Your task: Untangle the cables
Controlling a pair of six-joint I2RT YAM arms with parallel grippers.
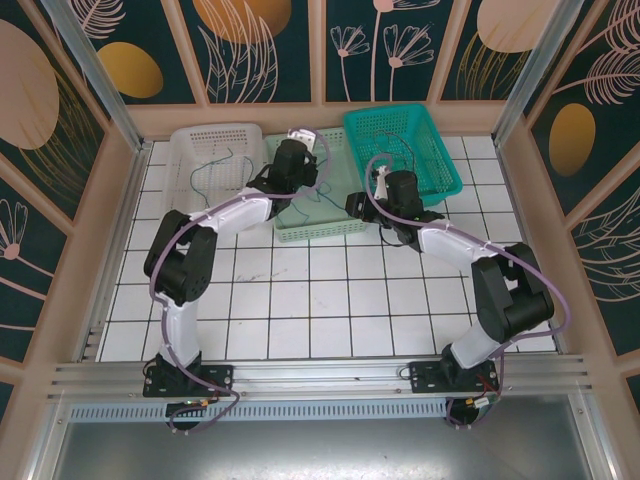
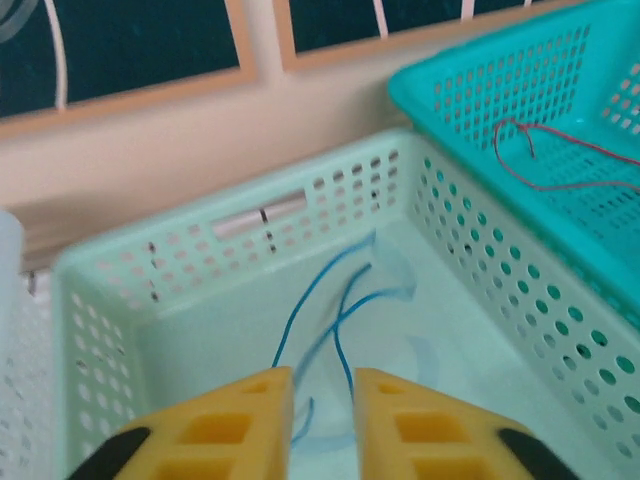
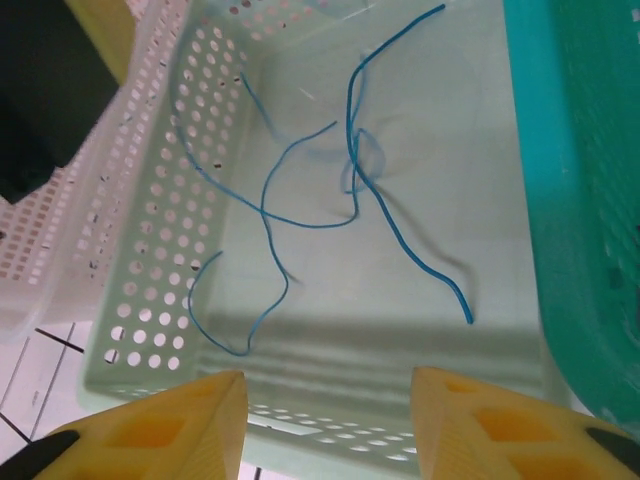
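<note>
I list: tiled counter [image 1: 330, 300], walled round, bare tiles nearside; cables [image 3: 300, 220] in pale-green basket [image 1: 322, 230]; left fingers [image 2: 270, 400] narrowly parted, right fingers [image 3: 440, 400] wide, empty.

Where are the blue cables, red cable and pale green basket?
blue cables [image 3: 349, 110]: right wrist view, long strand's upper stretch
red cable [image 2: 498, 148]: left wrist view, loop's left bend
pale green basket [image 2: 330, 190]: left wrist view, far wall
</note>
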